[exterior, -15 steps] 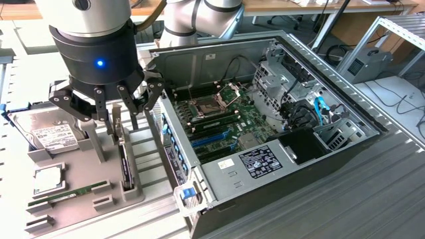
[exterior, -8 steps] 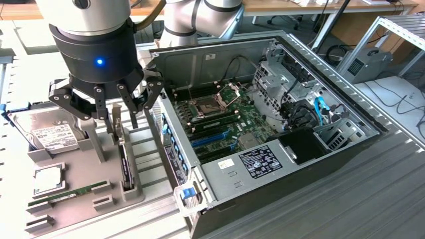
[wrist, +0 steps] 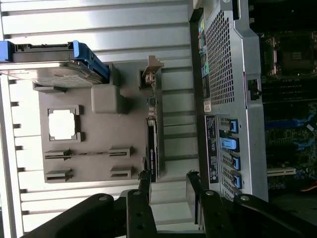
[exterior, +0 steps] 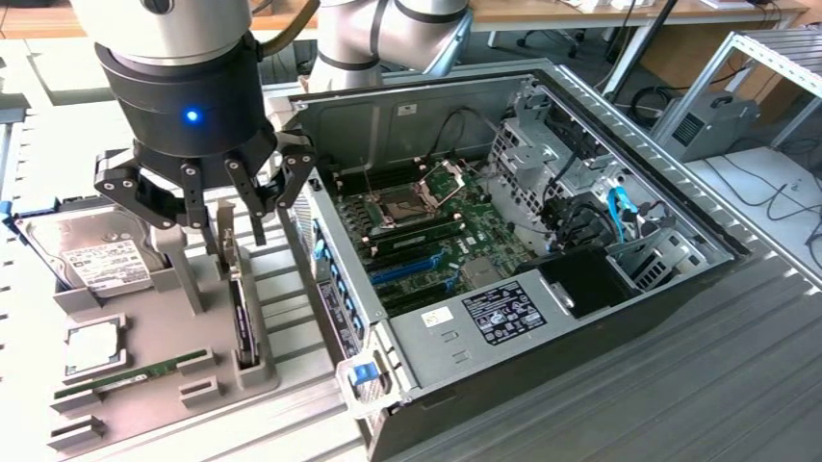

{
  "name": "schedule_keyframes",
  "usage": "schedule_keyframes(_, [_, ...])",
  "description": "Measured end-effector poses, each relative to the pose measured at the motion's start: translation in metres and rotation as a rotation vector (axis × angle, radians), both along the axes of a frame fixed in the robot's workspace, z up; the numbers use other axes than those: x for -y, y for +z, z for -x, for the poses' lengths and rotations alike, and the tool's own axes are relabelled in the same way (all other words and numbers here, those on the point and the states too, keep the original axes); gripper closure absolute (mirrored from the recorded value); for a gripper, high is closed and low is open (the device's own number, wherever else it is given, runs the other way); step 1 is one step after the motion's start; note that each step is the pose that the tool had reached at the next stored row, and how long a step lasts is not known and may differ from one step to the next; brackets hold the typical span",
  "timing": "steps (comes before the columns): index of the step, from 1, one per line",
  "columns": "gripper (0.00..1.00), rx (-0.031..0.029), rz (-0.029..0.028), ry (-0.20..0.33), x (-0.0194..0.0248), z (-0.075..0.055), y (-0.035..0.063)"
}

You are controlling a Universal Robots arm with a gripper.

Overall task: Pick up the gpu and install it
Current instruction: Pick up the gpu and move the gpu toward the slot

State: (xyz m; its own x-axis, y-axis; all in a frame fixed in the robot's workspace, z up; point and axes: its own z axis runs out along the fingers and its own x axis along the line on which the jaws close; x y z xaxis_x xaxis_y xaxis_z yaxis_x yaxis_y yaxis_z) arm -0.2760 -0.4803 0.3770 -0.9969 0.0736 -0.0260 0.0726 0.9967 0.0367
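Note:
The gpu [exterior: 239,313] stands on its long edge in a slot of the grey parts tray [exterior: 148,318], at the exterior view's left, beside the open computer case [exterior: 424,332]. It is a thin black card with a metal bracket at its far end. My gripper [exterior: 239,219] hangs open above the card, with nothing between its fingers. In the wrist view the gpu [wrist: 152,136] appears edge-on, running away from my gripper [wrist: 168,182]. One fingertip [wrist: 145,179] lies over the card's near end, the other toward the case.
On the tray lie a hard drive [exterior: 96,258], a square processor chip [exterior: 92,346] and a green memory stick [exterior: 141,371]. The case's motherboard [exterior: 437,226] is exposed, with blue slots. The case wall [wrist: 225,74] stands close beside the tray.

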Motion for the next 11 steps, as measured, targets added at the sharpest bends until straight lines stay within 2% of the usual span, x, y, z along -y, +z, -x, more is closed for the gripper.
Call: schedule_keyframes(11, [0.58,0.0000,-0.0015,0.000,-0.0038,0.0000,-0.0001])
